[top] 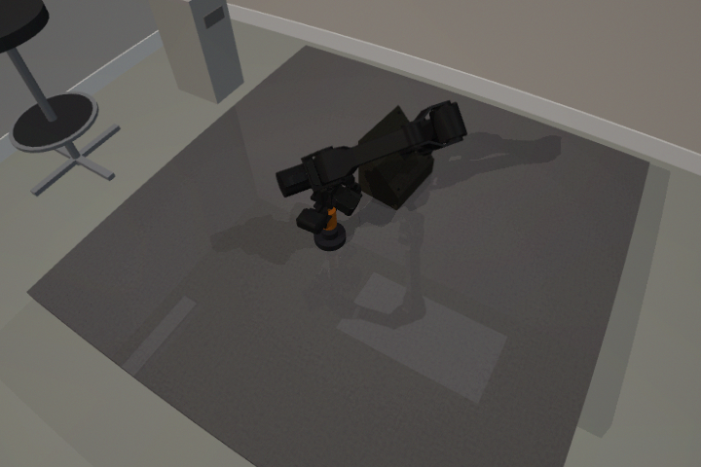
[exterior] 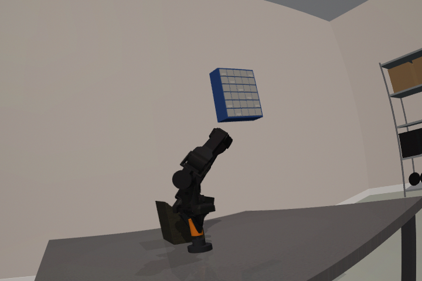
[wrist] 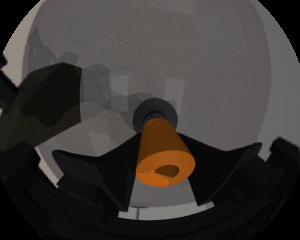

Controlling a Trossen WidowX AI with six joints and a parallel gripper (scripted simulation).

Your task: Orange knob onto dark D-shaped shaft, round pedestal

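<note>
The orange knob (top: 332, 221) (exterior: 194, 228) (wrist: 157, 137) is between the fingers of my gripper (top: 330, 215) (exterior: 196, 226) (wrist: 158, 136), which is shut on it. The knob stands over the dark round pedestal (top: 330, 244) (exterior: 200, 247) (wrist: 169, 111), its lower end at the narrower dark part that rises from the pedestal's disc. This dark part shows below the knob in the exterior view. In the wrist view a hole shows in the knob's end nearest the camera. The shaft's flat side is hidden, and I cannot tell how far the shaft reaches into the knob.
A dark angular block (top: 378, 178) (exterior: 170, 225) (wrist: 52, 97) stands on the grey table (top: 528, 231) (exterior: 284, 232) (wrist: 215, 75) behind the pedestal, close to the arm. In the top view the arm reaches over it. A stool (top: 54, 124) stands on the floor beyond the table.
</note>
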